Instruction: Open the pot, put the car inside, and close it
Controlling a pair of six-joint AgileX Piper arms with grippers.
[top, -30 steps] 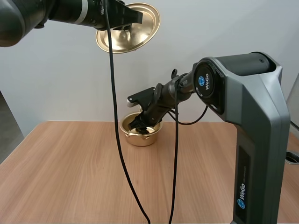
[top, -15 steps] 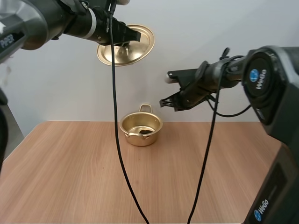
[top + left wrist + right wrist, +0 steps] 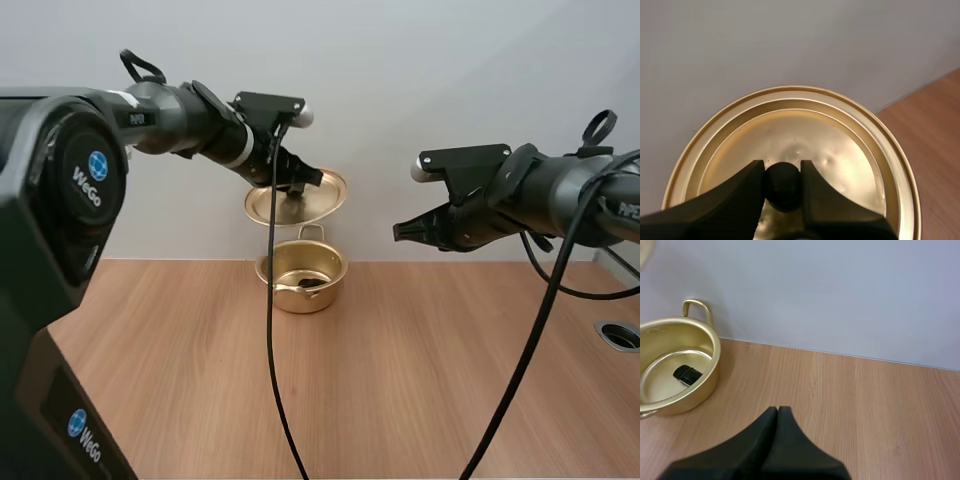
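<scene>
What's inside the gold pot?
A little black car sits on the bottom of the pot. The pot's near wall hides part of the floor, so I can't see there.

One pot (image 3: 322, 296), one lid (image 3: 322, 196), one black car (image 3: 686, 374) — one table (image 3: 420, 385)

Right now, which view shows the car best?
Right wrist view: it looks down into the open pot, with the car a small dark shape lying on its floor. The high view gives just a dark speck behind the pot's near rim. The left wrist view faces the lid, whose knob the left gripper pinches.
</scene>
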